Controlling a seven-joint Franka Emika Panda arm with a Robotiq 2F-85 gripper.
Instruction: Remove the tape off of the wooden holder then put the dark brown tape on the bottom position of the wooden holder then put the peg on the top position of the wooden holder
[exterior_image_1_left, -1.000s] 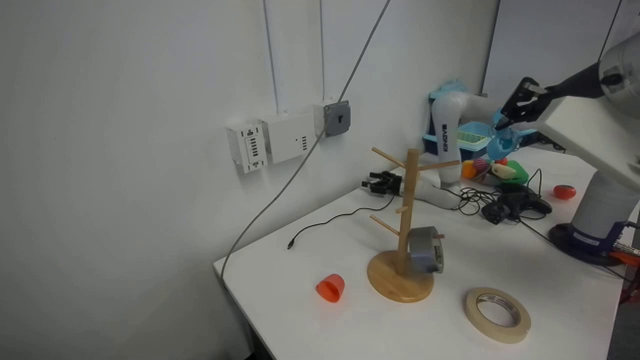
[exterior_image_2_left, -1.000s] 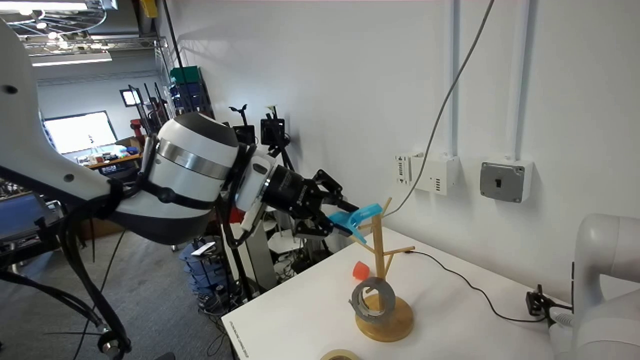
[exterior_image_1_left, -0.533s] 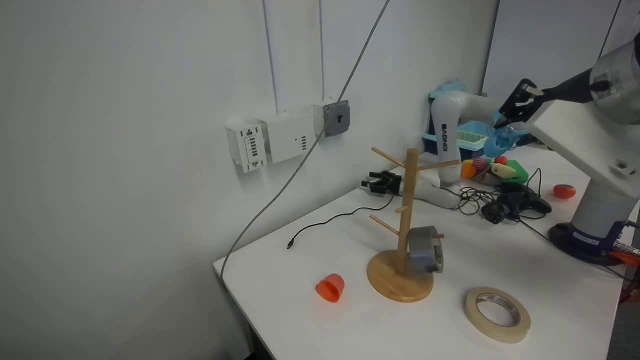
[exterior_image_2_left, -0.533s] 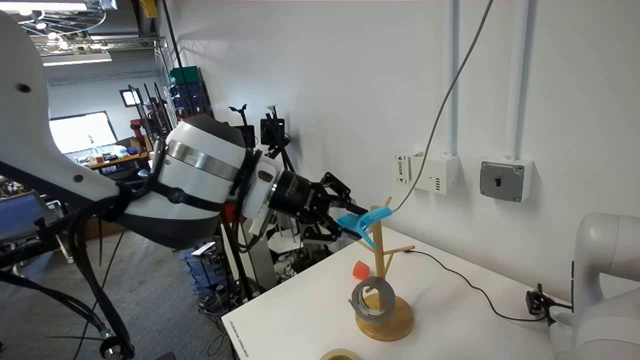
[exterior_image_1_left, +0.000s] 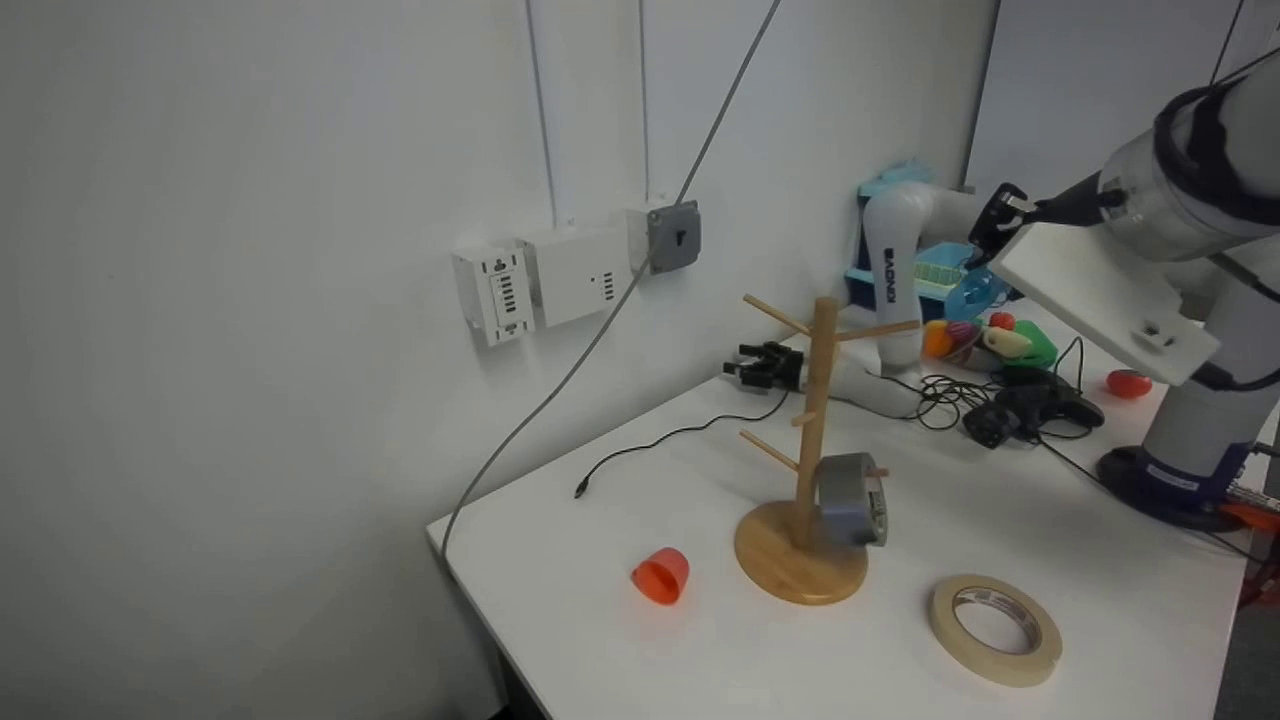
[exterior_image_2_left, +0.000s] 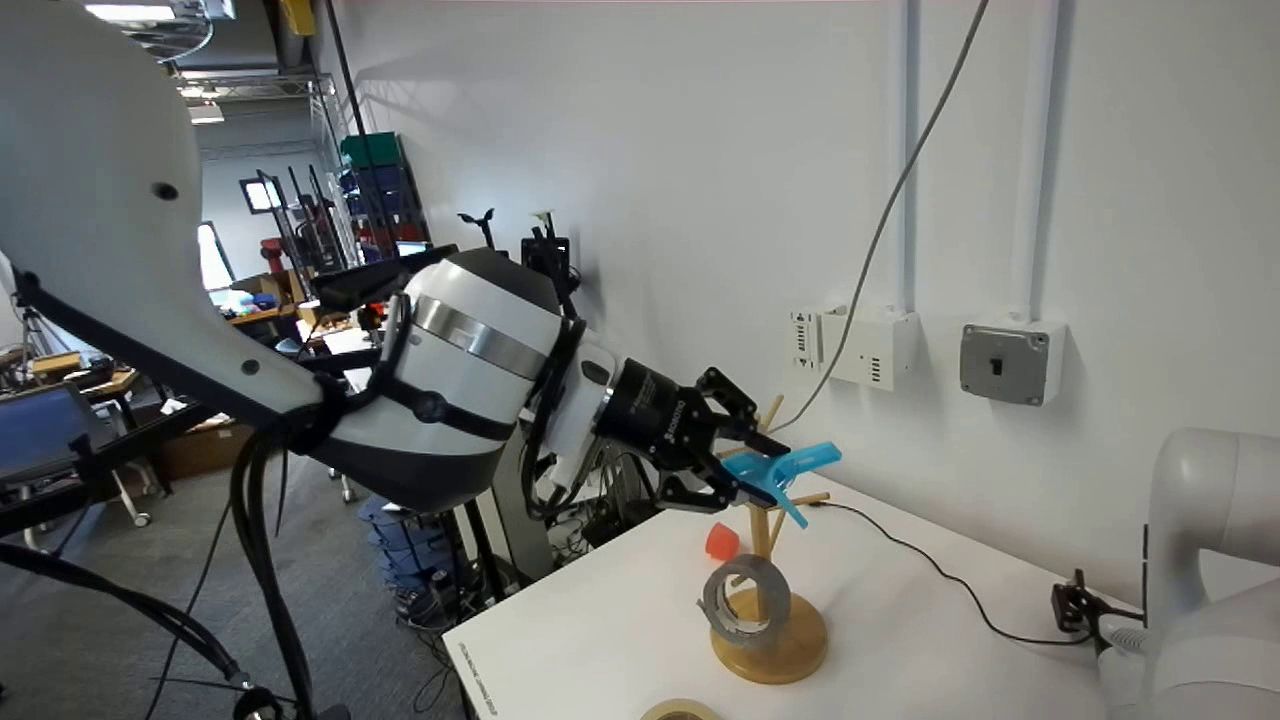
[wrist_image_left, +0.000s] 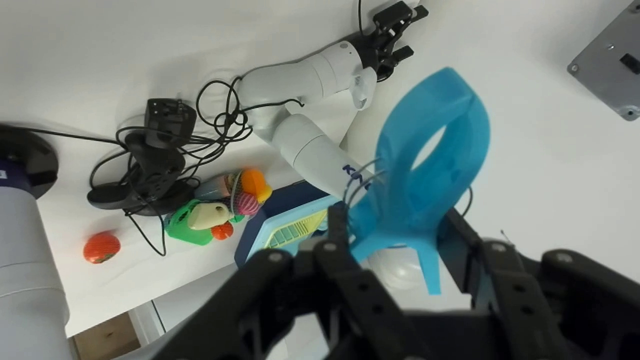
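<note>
Two jointed black fingers (wrist_image_left: 456, 235) are closed on a translucent light-blue plastic peg (wrist_image_left: 415, 205); it's gripped btwn the tips, w/ a smooth loop projecting beyond them, & is held well above the smooth white bench (exterior_image_1_left: 720, 660). A light wood holder (exterior_image_1_left: 812, 450) w/ round disc base, upright post & short slanted arms is set upright on it. A thick grey tape roll (exterior_image_1_left: 843, 500), slightly glossy on its outer face, is hung on a low arm, w/ the arm's tip passed through the hole; whether the base is touched can't be told. A flat cream-beige tape ring (exterior_image_1_left: 1000, 670), matt & wide-holed, is laid on the bench near the holder's base, apart from it.

In the wrist view the loop's pointed oval opening & a straight prong are clearly shown. In an exterior view the holder's upper post is partly covered by the peg (exterior_image_2_left: 785, 468); in an exterior view a clear gap is seen btwn holder & peg (exterior_image_1_left: 980, 292). In an exterior view just the upper edge of the ring (exterior_image_2_left: 680, 704) is caught at the frame's bottom; in an exterior view it's shown whole. A small hollow orange cup-like piece (exterior_image_1_left: 662, 575) is shown on the bench in both exterior views.
</note>
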